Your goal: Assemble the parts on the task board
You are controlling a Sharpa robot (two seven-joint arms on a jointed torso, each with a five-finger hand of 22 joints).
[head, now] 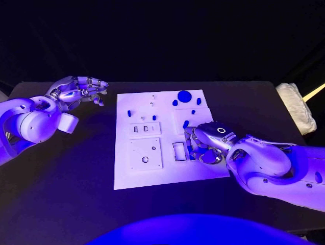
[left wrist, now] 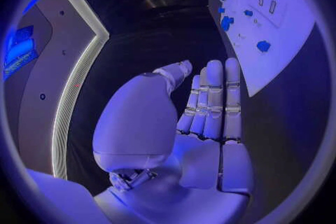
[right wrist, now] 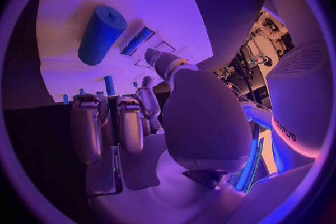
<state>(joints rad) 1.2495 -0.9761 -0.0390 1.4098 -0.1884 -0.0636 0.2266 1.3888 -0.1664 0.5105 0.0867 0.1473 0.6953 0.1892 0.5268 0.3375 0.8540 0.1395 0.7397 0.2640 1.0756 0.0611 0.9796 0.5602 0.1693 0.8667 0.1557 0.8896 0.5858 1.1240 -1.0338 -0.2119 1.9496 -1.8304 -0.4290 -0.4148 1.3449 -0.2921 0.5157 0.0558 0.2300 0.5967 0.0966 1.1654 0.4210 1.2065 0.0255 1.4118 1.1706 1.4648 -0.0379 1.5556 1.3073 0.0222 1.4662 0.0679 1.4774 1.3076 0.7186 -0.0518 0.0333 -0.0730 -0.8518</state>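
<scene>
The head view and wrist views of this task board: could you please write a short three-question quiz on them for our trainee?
1. True or false: the left robot hand is over the board.
2. Which robot hand is over the board's near right part? A) left B) right C) neither
3. Fill in: the large blue disc sits near the board's ____ edge (near or far).

Key: 1 false, it is above the black table beside the board; 2 B; 3 far.

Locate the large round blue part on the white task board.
In the head view, the large round blue part sits near the white task board's far edge, right of centre, away from both hands.
</scene>
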